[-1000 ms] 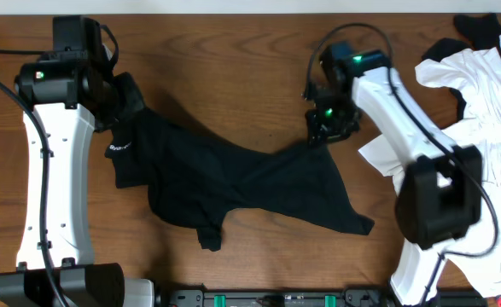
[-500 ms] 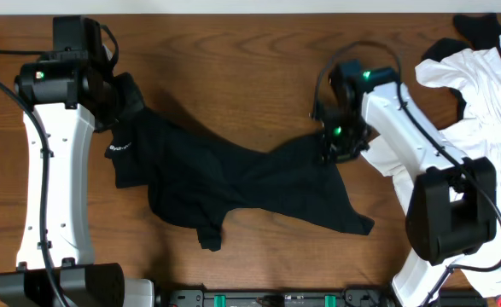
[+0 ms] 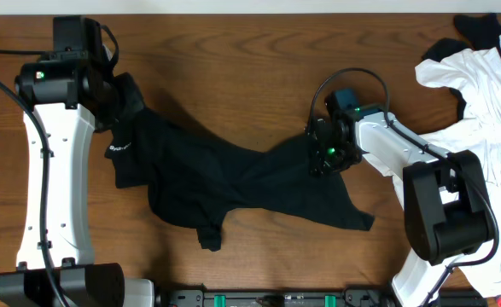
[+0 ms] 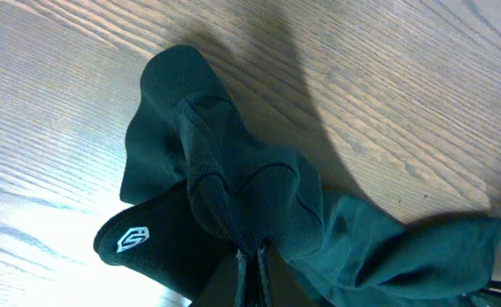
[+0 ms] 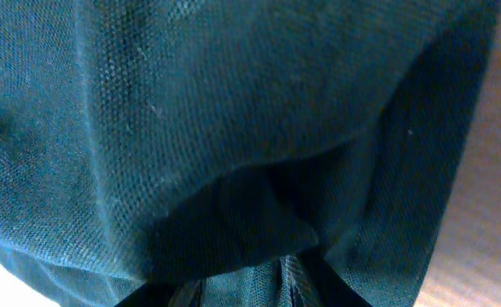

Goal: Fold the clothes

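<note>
The left pincer (image 4: 252,264) clamps one end of the black shirt (image 3: 224,179), whose long axis runs to the right pincer (image 3: 325,160) buried at its other end, grip impossible to tell

The print (image 3: 119,148) on the shirt (image 3: 233,179), near its left end, is too small to read. The right gripper (image 5: 246,286) has its fingertips buried in shirt cloth, grip unclear. The white clothes (image 3: 489,85) right of the shirt are cut off by the frame edge.
</note>
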Available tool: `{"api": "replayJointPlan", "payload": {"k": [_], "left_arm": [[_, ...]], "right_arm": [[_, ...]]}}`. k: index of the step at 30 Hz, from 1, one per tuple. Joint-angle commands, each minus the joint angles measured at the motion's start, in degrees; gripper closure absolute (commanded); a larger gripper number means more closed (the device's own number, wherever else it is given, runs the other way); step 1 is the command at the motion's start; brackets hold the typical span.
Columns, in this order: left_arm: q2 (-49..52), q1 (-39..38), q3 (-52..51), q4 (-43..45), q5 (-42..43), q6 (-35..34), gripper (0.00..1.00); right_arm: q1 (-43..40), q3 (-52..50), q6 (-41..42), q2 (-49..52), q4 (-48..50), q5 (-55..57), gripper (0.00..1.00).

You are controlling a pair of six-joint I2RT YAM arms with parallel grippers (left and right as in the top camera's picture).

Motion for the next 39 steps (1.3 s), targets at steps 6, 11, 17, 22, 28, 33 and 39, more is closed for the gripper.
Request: {"api": "replayJointPlan", "payload": {"k": [6, 11, 17, 22, 28, 33, 39], "left_arm": [[0.11, -0.07, -0.33, 0.00, -0.72, 0.76, 0.94], [0.11, -0.07, -0.33, -0.02, -0.72, 0.76, 0.94], [0.11, -0.07, -0.33, -0.02, -0.72, 0.76, 0.94], [0.11, -0.07, -0.33, -0.02, -0.72, 0.76, 0.94], [0.11, -0.07, -0.33, -0.02, -0.72, 0.76, 0.94], [0.11, -0.07, -0.33, -0.02, -0.72, 0.76, 0.94], [0.11, -0.07, -0.33, -0.02, -0.72, 0.76, 0.94]], "right_arm": [[0.94, -0.48, 1.14, 0.13, 2.47, 1.90, 0.69], [0.94, 0.02, 1.14, 0.13, 2.25, 1.90, 0.69], [0.94, 1.51, 1.16, 0.02, 2.19, 1.88, 0.67], [0.94, 1.57, 1.16, 0.04, 3.85, 1.90, 0.59], [1.01, 1.57, 1.75, 0.02, 5.75, 0.76, 0.66], [1.05, 1.57, 1.77, 0.04, 6.12, 0.59, 0.99], [1.05, 1.88, 3.06, -0.76, 4.52, 0.55, 0.99]]}}
